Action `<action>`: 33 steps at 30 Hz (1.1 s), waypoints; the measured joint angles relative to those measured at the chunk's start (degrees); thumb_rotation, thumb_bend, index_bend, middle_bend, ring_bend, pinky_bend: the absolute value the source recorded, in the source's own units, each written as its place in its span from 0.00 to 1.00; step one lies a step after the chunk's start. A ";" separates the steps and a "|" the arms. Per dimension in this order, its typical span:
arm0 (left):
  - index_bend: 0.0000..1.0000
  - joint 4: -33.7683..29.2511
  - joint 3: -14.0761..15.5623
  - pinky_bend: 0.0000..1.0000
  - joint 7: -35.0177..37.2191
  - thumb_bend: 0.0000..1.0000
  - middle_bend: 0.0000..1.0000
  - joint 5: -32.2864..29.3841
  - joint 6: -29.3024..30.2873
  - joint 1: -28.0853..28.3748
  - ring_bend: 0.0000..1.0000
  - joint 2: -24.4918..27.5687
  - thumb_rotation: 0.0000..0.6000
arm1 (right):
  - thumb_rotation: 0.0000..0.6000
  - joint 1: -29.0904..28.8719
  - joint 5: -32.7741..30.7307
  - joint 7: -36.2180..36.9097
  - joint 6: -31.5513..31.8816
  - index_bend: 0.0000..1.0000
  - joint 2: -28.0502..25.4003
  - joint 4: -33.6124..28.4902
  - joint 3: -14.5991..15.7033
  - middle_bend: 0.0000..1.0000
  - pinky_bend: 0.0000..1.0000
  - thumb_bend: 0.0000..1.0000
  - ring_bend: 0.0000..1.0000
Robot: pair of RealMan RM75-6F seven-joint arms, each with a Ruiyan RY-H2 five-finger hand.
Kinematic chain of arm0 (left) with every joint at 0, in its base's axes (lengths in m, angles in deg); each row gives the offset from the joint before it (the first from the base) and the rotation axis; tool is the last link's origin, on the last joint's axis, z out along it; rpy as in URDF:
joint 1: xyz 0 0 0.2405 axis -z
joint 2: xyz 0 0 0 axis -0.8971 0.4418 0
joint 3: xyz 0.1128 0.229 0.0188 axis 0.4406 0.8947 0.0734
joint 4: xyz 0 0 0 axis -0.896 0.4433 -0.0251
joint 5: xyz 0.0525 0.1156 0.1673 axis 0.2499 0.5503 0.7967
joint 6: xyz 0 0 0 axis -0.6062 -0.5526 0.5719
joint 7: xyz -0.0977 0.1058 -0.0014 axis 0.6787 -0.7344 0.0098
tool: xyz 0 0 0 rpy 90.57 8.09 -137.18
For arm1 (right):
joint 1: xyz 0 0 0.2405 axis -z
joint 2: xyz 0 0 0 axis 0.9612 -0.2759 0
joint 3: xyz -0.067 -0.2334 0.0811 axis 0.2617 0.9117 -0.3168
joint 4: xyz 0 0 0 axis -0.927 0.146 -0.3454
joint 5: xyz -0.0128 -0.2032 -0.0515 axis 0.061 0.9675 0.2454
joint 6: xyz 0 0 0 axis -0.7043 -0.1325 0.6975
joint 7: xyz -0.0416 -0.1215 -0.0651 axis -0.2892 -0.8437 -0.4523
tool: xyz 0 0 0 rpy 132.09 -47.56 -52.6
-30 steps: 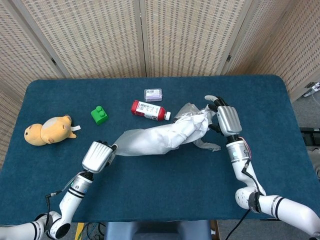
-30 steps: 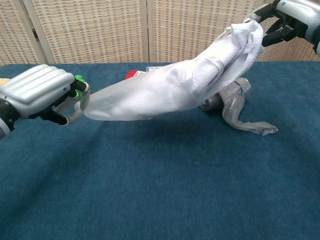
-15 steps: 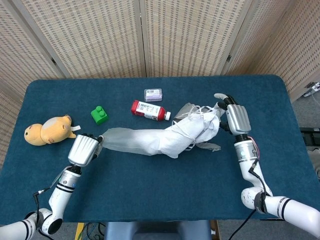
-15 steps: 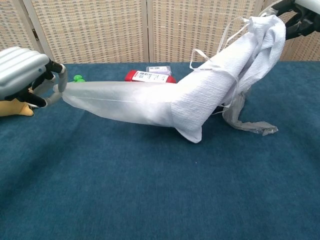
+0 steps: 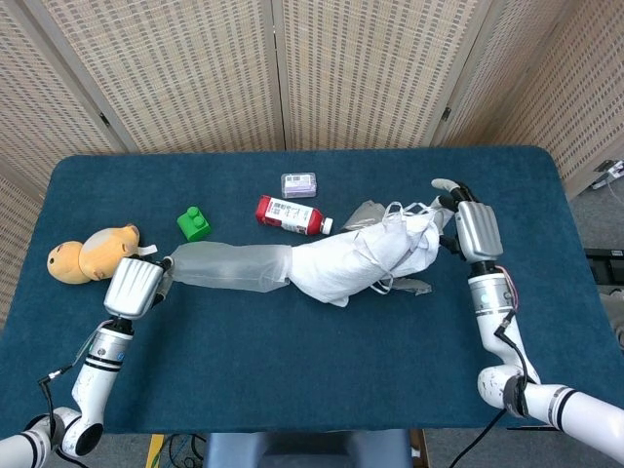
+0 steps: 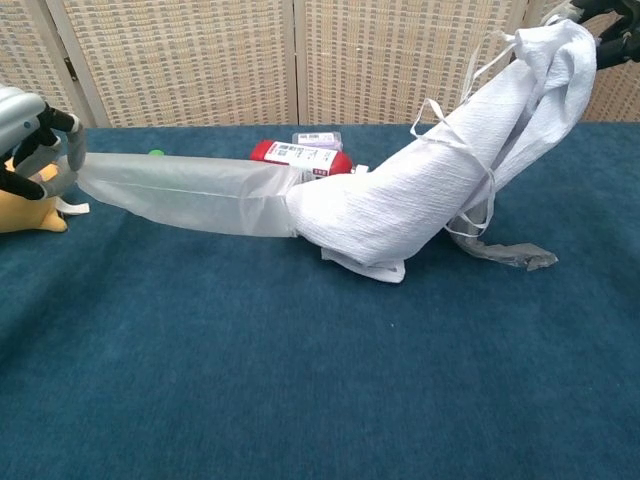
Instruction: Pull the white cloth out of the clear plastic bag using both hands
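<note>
The white cloth [image 5: 363, 259] [image 6: 440, 195] hangs stretched above the table's middle, mostly outside the clear plastic bag [image 5: 222, 266] [image 6: 185, 190]; only its left end sits in the bag's mouth. My right hand [image 5: 475, 230] grips the cloth's raised right end; in the chest view just its fingertips [image 6: 612, 28] show at the top right corner. My left hand [image 5: 135, 287] [image 6: 28, 140] pinches the bag's closed left end, which is pulled out long and nearly empty.
A red bottle [image 5: 289, 214] and a small clear box [image 5: 299, 183] lie behind the bag. A green block [image 5: 193, 225] and a yellow plush toy [image 5: 90, 253] sit at the left. Crumpled clear plastic [image 6: 505, 251] lies under the cloth's right end.
My left hand has pulled the bag leftward and my right hand has moved right. The cloth has slid most of the way out of the bag.
</note>
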 measured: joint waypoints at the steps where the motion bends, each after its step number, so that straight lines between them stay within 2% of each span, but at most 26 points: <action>1: 0.65 0.00 0.01 0.72 0.00 0.47 0.84 0.00 0.08 -0.07 0.70 0.02 1.00 | 1.00 -0.01 0.04 -0.03 -0.02 0.73 0.06 0.02 0.08 0.23 0.36 0.71 0.14; 5: 0.64 0.03 -0.06 0.72 0.55 0.47 0.83 -0.38 0.07 -0.29 0.69 0.10 1.00 | 1.00 0.00 0.36 0.26 -0.08 0.73 0.32 0.19 0.43 0.23 0.36 0.68 0.14; 7: 0.59 -0.05 0.11 0.72 0.71 0.46 0.83 -0.36 -0.08 -0.36 0.69 0.29 1.00 | 1.00 0.02 0.61 0.16 -0.43 0.70 0.22 0.17 0.89 0.23 0.36 0.60 0.14; 10: 0.39 -0.41 0.33 0.72 0.48 0.43 0.80 -0.24 -0.22 -0.41 0.67 0.49 1.00 | 1.00 0.04 0.95 -0.51 -1.29 0.51 -0.24 -0.22 1.78 0.21 0.36 0.38 0.13; 11: 0.36 -0.57 0.34 0.72 0.42 0.42 0.80 -0.23 -0.22 -0.43 0.67 0.55 1.00 | 1.00 0.06 0.98 -0.77 -1.53 0.41 -0.43 -0.42 1.99 0.21 0.36 0.28 0.13; 13: 0.26 -0.87 0.26 0.72 0.22 0.34 0.80 -0.24 -0.07 -0.47 0.66 0.63 1.00 | 1.00 0.08 0.92 -1.19 -1.67 0.26 -0.62 -0.68 2.15 0.20 0.36 0.11 0.12; 15: 0.12 -1.15 0.14 0.72 0.20 0.23 0.79 -0.38 -0.05 -0.50 0.66 0.77 1.00 | 1.00 0.12 0.83 -1.59 -1.73 0.13 -0.89 -0.90 2.24 0.19 0.36 0.02 0.12; 18: 0.03 -1.68 -0.06 0.72 0.03 0.12 0.79 -0.70 -0.08 -0.56 0.65 1.10 1.00 | 1.00 0.29 0.80 -1.90 -1.59 0.01 -1.42 -1.49 2.31 0.19 0.35 0.00 0.12; 21: 0.00 -2.37 -0.23 0.72 -0.37 0.06 0.78 -1.06 -0.09 -0.68 0.65 1.46 1.00 | 1.00 0.57 1.10 -1.86 -1.41 0.00 -1.99 -2.09 2.49 0.19 0.35 0.00 0.12; 24: 0.00 -2.94 -0.33 0.72 -0.64 0.04 0.76 -1.22 0.12 -0.85 0.63 1.77 1.00 | 1.00 0.86 1.57 -1.71 -1.27 0.00 -2.45 -2.58 2.81 0.19 0.35 0.00 0.12; 29: 0.00 -3.92 -0.61 0.72 -1.38 0.04 0.64 -1.32 0.88 -1.12 0.58 2.29 1.00 | 1.00 1.33 2.05 -2.52 -0.86 0.00 -3.25 -3.91 3.41 0.19 0.34 0.00 0.12; 33: 0.05 -5.55 -1.15 0.72 -1.56 0.04 0.52 -1.23 2.04 -1.44 0.54 3.32 1.00 | 1.00 1.93 2.25 -4.36 -0.51 0.00 -4.75 -5.85 4.10 0.19 0.34 0.00 0.12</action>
